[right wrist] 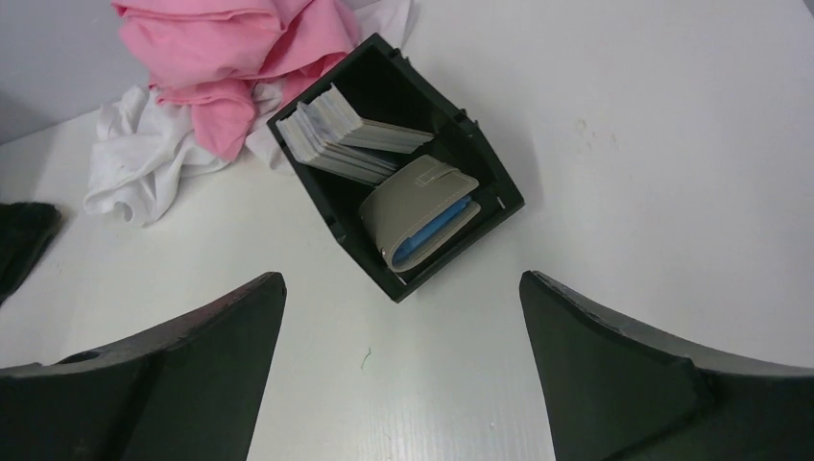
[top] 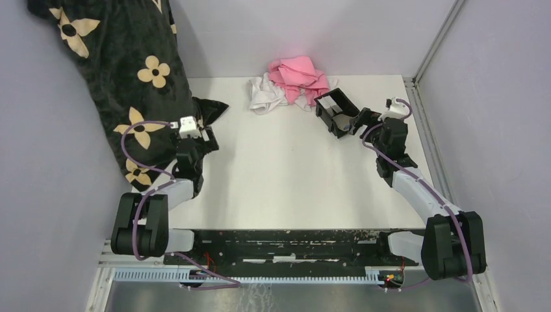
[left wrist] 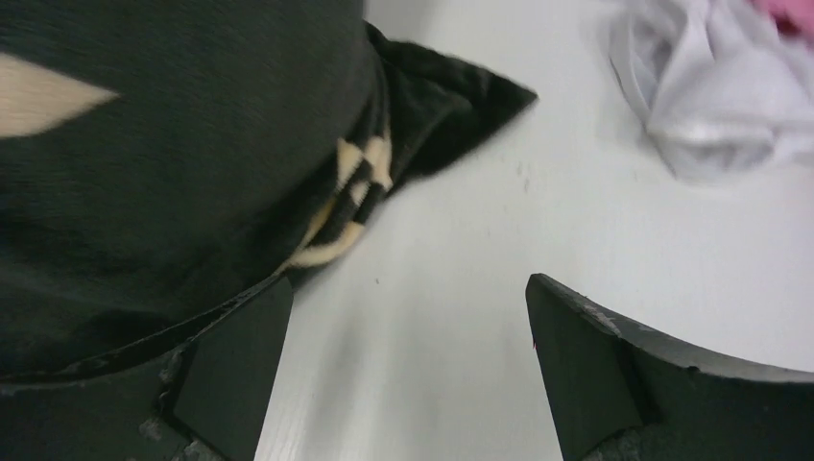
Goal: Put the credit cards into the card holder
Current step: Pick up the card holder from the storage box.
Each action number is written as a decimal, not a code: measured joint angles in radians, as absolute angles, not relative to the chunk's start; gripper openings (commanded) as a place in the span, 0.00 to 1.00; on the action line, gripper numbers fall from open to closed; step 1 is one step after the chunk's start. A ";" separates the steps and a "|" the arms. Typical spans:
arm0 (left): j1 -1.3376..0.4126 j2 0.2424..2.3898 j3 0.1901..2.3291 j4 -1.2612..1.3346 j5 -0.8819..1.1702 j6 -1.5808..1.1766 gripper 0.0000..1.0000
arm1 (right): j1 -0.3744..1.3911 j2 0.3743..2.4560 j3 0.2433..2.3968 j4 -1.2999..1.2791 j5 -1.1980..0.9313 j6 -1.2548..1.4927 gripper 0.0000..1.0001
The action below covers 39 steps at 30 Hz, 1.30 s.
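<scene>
White table (top: 279, 175), viewed from above and from both wrists. A large black fabric with tan flower motifs (top: 123, 65) hangs over the far left corner, one pointed fold lying on the tabletop. The left gripper (left wrist: 408, 317) sits at that fabric's edge, jaws spread wide and grasping nothing (whether one finger touches the cloth cannot be told); bare table lies between the fingers. The right gripper (right wrist: 401, 288) hovers at far right, likewise released, jaws wide apart and empty, with the card holder (right wrist: 384, 82) just beyond its fingertips. A crumpled pink cloth (right wrist: 240, 48) lies on a crumpled white cloth (right wrist: 144, 163) at the table's far edge, touching the holder's far corner. The holder, a black open-topped box set at an angle to the table edges, contains a folded grey wallet (right wrist: 418, 206) with blue showing at its open side, in the nearer end. The credit cards (right wrist: 336, 130) stand as a leaning stack in the farther end of the same box, pale edges upward.
</scene>
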<state>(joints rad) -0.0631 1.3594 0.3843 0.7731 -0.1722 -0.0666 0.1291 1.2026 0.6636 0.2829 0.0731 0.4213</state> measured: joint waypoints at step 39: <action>-0.226 1.593 0.762 0.417 -0.245 -0.324 0.90 | 0.101 1.629 0.936 0.089 0.093 0.906 0.85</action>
